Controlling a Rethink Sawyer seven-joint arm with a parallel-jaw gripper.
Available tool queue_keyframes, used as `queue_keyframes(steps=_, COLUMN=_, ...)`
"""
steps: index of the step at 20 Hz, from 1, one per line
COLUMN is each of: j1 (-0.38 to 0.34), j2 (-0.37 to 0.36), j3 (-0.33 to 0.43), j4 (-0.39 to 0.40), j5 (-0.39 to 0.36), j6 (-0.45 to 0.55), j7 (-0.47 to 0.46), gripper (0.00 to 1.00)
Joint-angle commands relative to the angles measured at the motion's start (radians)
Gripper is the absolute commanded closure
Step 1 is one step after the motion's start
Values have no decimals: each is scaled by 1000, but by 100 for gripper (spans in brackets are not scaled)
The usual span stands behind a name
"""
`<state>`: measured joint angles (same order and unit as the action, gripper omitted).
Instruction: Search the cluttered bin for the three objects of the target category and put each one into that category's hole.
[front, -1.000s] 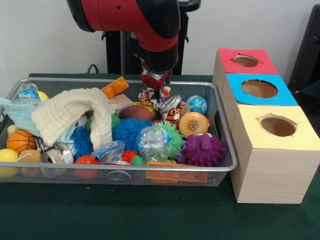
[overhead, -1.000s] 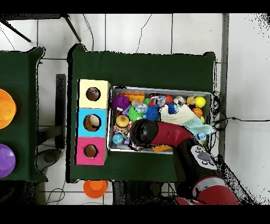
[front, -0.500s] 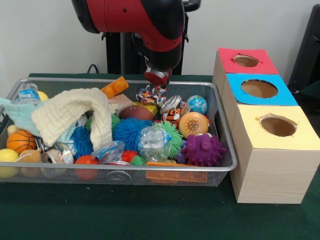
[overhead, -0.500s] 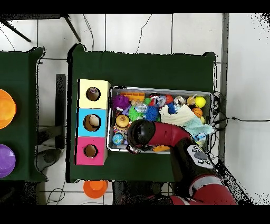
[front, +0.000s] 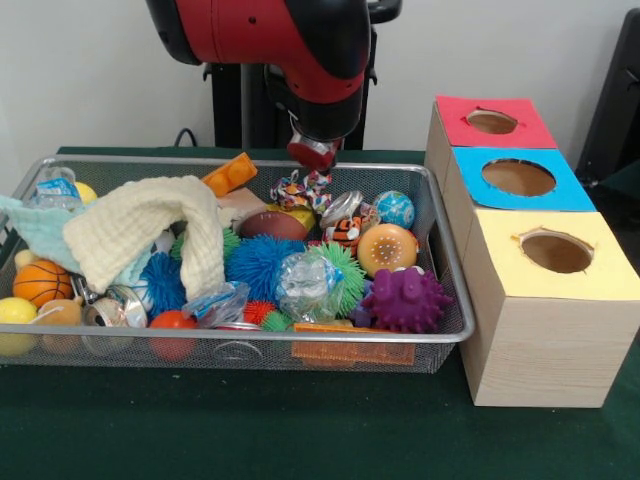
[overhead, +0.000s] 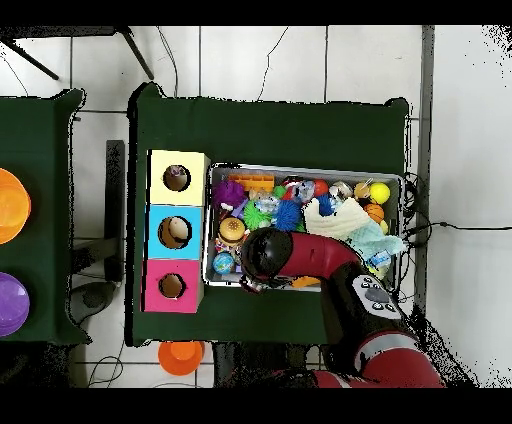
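A wire bin (front: 452, 280) holds a heap of toys: a purple spiky ball (front: 405, 298), a toy hamburger with a dotted bun (front: 387, 248), a globe ball (front: 394, 208), a brown football (front: 272, 225), blue (front: 258, 262) and green (front: 343, 268) spiky balls, and a cream cloth (front: 150, 225). My gripper (front: 312, 152) hangs over the bin's far middle, shut on a knotted multicoloured rope toy (front: 302, 187) that dangles just above the heap. To the right stand the red (front: 492, 122), blue (front: 518, 178) and yellow (front: 556, 252) hole boxes. From overhead, the arm's wrist (overhead: 265, 252) hides the gripper.
At the bin's left end lie a small basketball (front: 40, 282), a yellow ball (front: 15, 310) and a can (front: 105, 312). An orange block (front: 230, 174) leans on the far rim. Overhead, a second green table (overhead: 40, 215) with coloured discs stands left, and an orange bowl (overhead: 181, 355) sits on the floor.
The gripper has risen a little from the heap, and the rope toy has come up with it. Most of that rise was in the first half second.
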<state>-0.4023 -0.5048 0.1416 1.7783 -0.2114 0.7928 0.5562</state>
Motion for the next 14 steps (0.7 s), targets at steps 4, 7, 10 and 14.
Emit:
queue_keyframes(steps=4, j1=11, j2=34, j3=2, j4=12, j5=-1, j6=-120, j7=245, gripper=100)
queue_keyframes(steps=7, j1=8, j2=14, j3=-8, j4=-3, j5=-14, j6=-174, j7=252, gripper=100)
queue_keyframes(steps=10, j1=-1, j2=-8, j3=-10, j4=-14, j5=-24, j6=-259, j7=255, gripper=100)
queue_keyframes(steps=14, j1=0, j2=-84, j3=5, j4=26, j5=27, j6=-197, j7=245, gripper=100)
